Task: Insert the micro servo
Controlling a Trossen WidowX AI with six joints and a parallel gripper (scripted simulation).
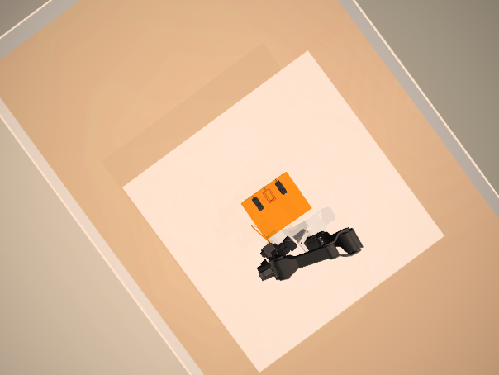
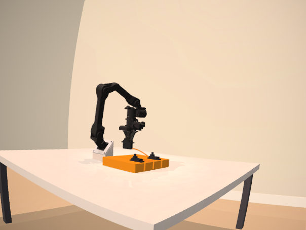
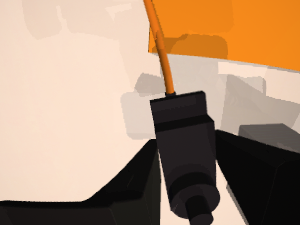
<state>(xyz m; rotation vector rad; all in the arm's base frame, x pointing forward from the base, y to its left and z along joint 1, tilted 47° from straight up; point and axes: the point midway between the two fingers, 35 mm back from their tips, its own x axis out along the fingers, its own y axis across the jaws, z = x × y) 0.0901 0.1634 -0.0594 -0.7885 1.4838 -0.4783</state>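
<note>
Over the table (image 1: 206,165) (image 2: 76,177) (image 3: 60,99), near one corner of the orange deck (image 1: 281,215) (image 2: 119,162) (image 3: 265,29), the gripper (image 1: 268,249) (image 2: 127,145) (image 3: 183,141) pointed down, clamped on the loose micro servo (image 2: 127,145) (image 3: 185,134). Wrist view had one finger against each long side of the black body. The servo was off the table and outside the deck's outline, so not in its pocket. Its output shaft (image 3: 201,218) was at the lower end of the body in the wrist view, with the orange cable (image 1: 260,232) (image 2: 140,150) (image 3: 164,59) leaving the opposite end. Exterior view: cable arced down toward the deck; top view: it ran alongside the deck's edge near that corner.

The marked pocket (image 1: 269,196), outlined in red, was unfilled, between two black servos (image 1: 258,203) (image 2: 153,156) already seated in the deck. Those two had their shafts up. Notches cut the deck's side wall by the servo row. Deck lay flat on the table, near the arm's white base (image 1: 326,214) (image 2: 110,147). The black arm (image 1: 310,258) (image 2: 100,109) rose from the base, bent over at the top and came down to the gripper. Servo's mounting ears couldn't be made out clearly between the fingers.
</note>
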